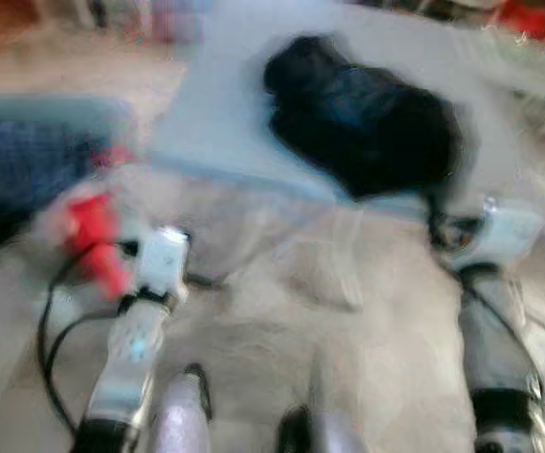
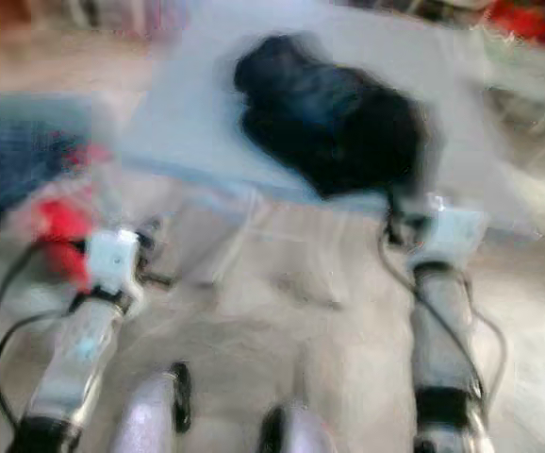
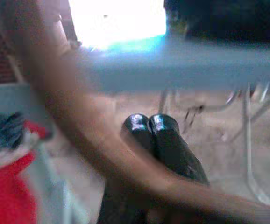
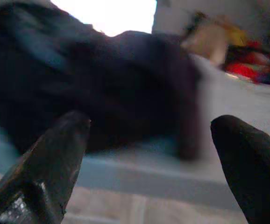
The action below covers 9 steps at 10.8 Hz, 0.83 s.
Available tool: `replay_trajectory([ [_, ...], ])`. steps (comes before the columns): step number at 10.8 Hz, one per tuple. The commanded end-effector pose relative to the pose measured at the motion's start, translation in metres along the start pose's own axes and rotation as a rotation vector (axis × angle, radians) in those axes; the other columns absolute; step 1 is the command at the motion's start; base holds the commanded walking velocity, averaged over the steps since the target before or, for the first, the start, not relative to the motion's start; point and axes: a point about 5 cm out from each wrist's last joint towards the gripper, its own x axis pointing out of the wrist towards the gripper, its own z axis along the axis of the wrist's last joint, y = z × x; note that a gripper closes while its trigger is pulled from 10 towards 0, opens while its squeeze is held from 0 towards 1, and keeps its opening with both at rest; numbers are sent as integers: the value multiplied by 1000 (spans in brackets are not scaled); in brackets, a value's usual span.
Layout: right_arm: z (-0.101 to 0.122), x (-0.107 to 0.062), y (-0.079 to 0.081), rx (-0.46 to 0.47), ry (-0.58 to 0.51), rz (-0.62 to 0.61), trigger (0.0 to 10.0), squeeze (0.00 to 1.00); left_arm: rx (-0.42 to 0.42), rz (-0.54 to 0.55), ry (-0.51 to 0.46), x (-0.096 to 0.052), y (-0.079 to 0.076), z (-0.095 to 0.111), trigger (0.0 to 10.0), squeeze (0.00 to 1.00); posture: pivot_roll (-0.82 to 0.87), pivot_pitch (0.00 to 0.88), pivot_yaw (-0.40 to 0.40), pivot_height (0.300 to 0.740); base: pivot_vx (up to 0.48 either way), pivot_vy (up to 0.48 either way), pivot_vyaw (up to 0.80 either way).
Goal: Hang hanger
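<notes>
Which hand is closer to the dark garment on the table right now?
Right. The right hand, open, sits at the table edge just short of the dark garment. The left hand, shut, hangs lower beside red items, well off.

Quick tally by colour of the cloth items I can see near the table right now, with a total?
Views are blurred, so this is a rough count.
Dark garment on the grey table: 1
Red items to the robot's left: 1
Blue patterned cloth at far left: 1
Total: 3
</notes>
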Motion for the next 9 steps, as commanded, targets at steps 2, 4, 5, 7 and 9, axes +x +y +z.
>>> replay_trajectory([
  [2,1,-5,-4,-22,6,-29,10000,1000,18,-25,-2,4,0,2,10000,0,20,124,-81,740,0,0,0],
  [4,3,-2,-11,-34,10,-51,10000,1000,23,-30,1,5,-1,1,10000,0,17,125,-81,740,0,0,0],
  [5,3,-1,-11,-33,11,-55,10000,1000,23,-34,2,5,-3,0,10000,0,17,125,-82,740,0,0,0],
  [7,2,1,-8,-30,20,-61,10000,1000,41,-36,15,6,-3,-2,10000,0,16,138,-78,740,0,0,0],
  [9,-2,1,-5,36,41,-52,10000,1000,22,-10,41,9,2,-2,10000,0,13,168,-71,740,0,0,0],
])
